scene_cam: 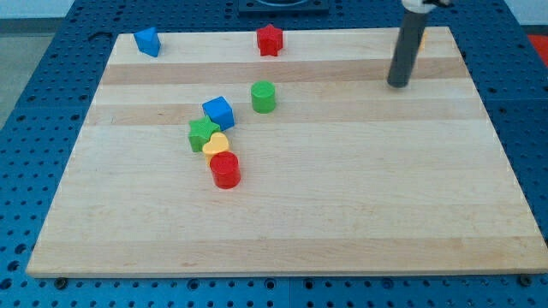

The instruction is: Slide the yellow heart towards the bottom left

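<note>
The yellow heart (217, 143) lies left of the board's middle. It touches the green star (202, 133) on its upper left and the red cylinder (226, 170) just below it. The blue cube (218, 112) sits just above the green star. My tip (398, 84) is at the board's upper right, far to the right of the yellow heart and apart from every block.
A green cylinder (263, 97) stands right of the blue cube. A red star (270, 39) sits at the top edge, a blue block (147, 41) at the top left corner. A yellow-orange block (420, 40) peeks from behind the rod. The wooden board (342, 214) lies on a blue perforated table.
</note>
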Available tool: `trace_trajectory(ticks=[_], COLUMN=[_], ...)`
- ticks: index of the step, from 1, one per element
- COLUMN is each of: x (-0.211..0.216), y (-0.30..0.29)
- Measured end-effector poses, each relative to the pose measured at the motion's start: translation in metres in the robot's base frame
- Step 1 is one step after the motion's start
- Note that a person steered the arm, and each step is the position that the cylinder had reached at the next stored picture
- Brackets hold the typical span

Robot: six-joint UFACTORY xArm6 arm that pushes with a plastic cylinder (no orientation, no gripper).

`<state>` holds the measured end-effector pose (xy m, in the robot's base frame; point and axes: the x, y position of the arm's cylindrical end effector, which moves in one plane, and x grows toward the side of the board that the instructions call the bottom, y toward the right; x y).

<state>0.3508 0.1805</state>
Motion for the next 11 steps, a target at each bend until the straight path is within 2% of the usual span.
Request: trace_trajectory(ticks=[1, 2, 4, 8, 9, 11], x=[0.058, 0.066, 0.087, 0.123, 0.131, 0.168], y=[-0.002, -0.017, -0.109, -0.330, -0.349, -0.348])
